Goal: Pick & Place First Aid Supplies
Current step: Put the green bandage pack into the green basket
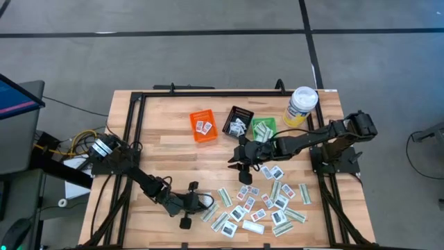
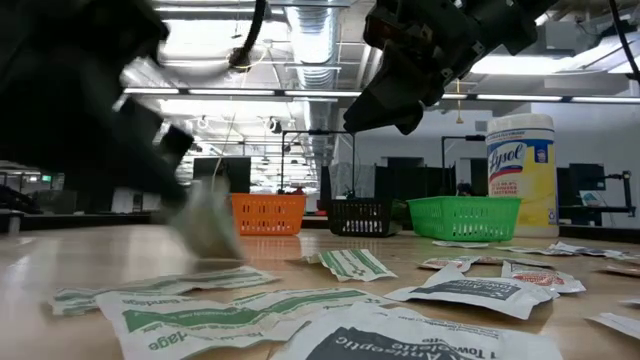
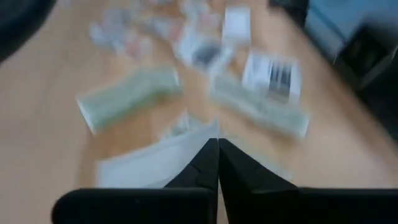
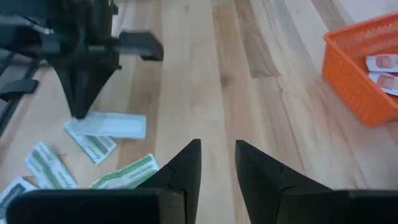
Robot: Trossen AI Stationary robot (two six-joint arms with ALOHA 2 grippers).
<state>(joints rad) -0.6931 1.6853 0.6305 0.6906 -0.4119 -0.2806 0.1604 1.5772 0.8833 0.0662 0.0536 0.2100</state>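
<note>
Your packets (image 1: 260,205) lie scattered over the near right part of the surface (image 1: 166,149), a loose spread of squarish white ones and long pale-green strips, some overlapping. A few more already sit in the bins: you can see two red-printed ones in the orange bin (image 1: 203,126) and some white ones in the black bin (image 1: 238,122). The green bin (image 1: 263,128) stands just beside the black one, partly under the right arm, and the canister (image 1: 300,105) stands beyond it near the far right corner.

At the left edge of the spread, your left end effector (image 1: 206,203) is down low with its fingers (image 3: 208,171) pressed together. In the right wrist view its tip meets one white packet (image 4: 107,125) raised off the wood, and the left wrist view shows a pale packet edge right at the closed tips, so it looks pinched there, though the blur keeps you from being certain. Pale-green strips (image 4: 92,147) lie just beside that packet.

Your right end effector (image 1: 242,164) hangs above the surface between the bins and the spread, near the far edge of the packets. Its fingers (image 4: 186,165) stand partly apart with nothing between them; bare wood shows through the gap. In the low view it sits high, well clear of the surface.
</note>
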